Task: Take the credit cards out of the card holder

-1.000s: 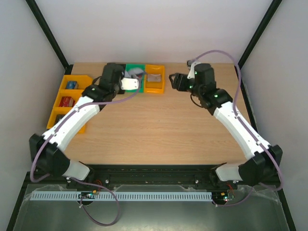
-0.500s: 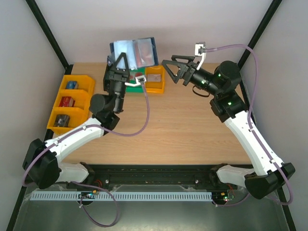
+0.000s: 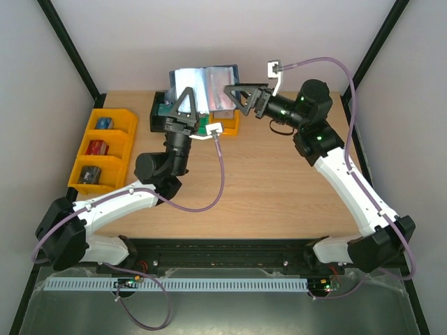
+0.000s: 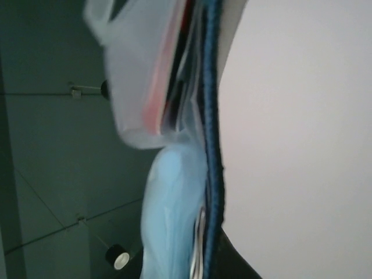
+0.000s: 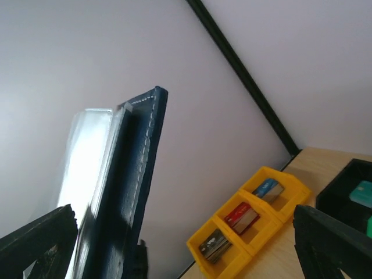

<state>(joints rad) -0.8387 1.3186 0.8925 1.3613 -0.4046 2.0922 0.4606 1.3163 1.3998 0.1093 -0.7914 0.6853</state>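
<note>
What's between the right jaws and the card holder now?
Nothing shows. In the right wrist view the card holder stands edge-on inside the open gap of the right gripper, close to one finger; contact there is unclear.

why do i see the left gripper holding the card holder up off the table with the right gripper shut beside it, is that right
Not quite: the right gripper is open, jaws spread wide, as the right wrist view shows. The left gripper does hold the card holder up off the table.
</note>
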